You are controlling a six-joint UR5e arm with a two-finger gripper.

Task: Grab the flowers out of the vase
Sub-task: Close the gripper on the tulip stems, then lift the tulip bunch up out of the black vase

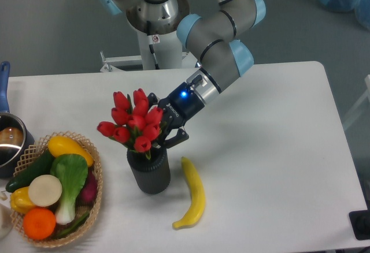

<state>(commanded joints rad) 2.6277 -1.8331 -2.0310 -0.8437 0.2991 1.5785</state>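
The flowers (132, 123), a bunch of red tulip buds with green stems, lean to the left above the vase (149, 173), a dark ribbed cylinder near the table's front middle. Their stems still reach into its mouth. My gripper (161, 127) comes in from the right and is shut on the flowers just above the vase rim. One dark finger (177, 138) shows at the bunch's right side. The other is mostly hidden behind the buds.
A yellow banana (192, 194) lies right of the vase. A wicker basket (95, 175) of vegetables and fruit sits at the front left. A metal pot (8, 140) with a blue handle is at the left edge. The robot base (156, 39) stands behind the table.
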